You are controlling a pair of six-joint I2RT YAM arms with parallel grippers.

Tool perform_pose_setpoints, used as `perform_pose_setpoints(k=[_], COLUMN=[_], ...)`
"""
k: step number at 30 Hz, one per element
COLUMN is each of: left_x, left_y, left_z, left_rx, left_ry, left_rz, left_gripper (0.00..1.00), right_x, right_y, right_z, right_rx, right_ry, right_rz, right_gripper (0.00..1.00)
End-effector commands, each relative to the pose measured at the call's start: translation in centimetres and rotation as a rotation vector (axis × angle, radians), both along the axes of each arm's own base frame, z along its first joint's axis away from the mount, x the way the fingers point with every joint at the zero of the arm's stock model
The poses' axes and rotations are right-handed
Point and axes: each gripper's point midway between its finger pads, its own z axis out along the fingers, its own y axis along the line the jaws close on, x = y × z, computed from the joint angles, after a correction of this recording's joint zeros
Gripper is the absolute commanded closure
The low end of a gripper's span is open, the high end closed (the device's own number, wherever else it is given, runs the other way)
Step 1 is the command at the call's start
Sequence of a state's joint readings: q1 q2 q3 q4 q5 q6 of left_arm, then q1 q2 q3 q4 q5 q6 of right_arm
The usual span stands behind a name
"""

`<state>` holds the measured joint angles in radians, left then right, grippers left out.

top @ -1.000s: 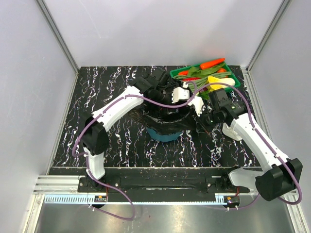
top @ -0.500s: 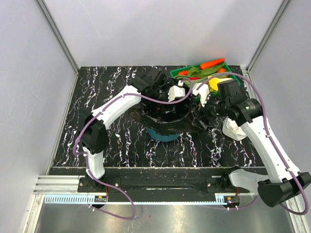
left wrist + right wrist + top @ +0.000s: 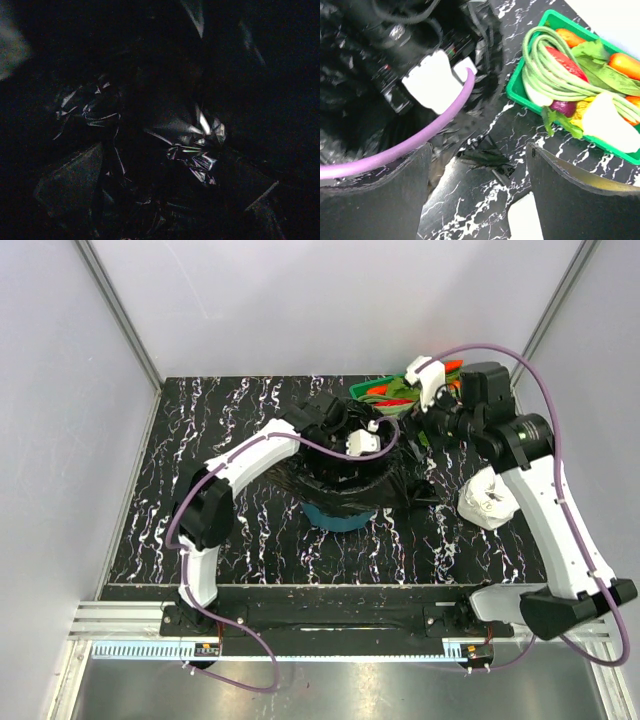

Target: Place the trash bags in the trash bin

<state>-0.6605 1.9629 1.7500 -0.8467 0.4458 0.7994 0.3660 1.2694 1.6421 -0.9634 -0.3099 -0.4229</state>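
The teal trash bin [image 3: 336, 519] stands mid-table with a black trash bag [image 3: 388, 490] draped over its mouth and spilling to the right. My left gripper [image 3: 346, 462] reaches down into the bag-lined bin. The left wrist view shows only dark crinkled film of the trash bag [image 3: 196, 150], and its fingers are lost in the dark. My right gripper [image 3: 477, 192] hangs open and empty above the table, to the right of the bin. A corner of the trash bag [image 3: 487, 158] lies below it. In the top view the right gripper [image 3: 428, 428] is raised near the tray.
A green tray [image 3: 362, 392] of vegetables sits at the back right, and its rim [image 3: 516, 89] shows in the right wrist view. A white plastic wad [image 3: 488, 500] lies right of the bin, under the right forearm. The left arm's purple cable [image 3: 427, 136] arcs past the bin.
My right gripper has opened, let go of the bag's right edge, and risen back toward the tray. The left gripper has pushed farther into the bin.
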Motion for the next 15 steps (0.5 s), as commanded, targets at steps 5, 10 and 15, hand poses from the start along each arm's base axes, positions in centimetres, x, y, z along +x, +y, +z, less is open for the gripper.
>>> perform_pose_setpoints(k=[5,10,15], left_x=[1.2,1.4,1.3], left_y=[0.7,1.0,1.0], left_z=[-2.1,-3.1,-4.2], left_rx=[0.087,0.122,0.155], left_ry=[-0.022,-0.023,-0.020], left_rz=[0.010,0.028,0.020], left_gripper=[0.01,0.01,0.01], right_x=[6.2,8.0,9.0], right_y=[0.8,2.1,2.7], right_z=[2.8,1.5,0.5], right_rx=[0.062,0.072,0.078], right_ry=[-0.069,-0.035,-0.017], right_rz=[-0.123,-0.103,-0.097], right_gripper=[0.19,0.19,0.19])
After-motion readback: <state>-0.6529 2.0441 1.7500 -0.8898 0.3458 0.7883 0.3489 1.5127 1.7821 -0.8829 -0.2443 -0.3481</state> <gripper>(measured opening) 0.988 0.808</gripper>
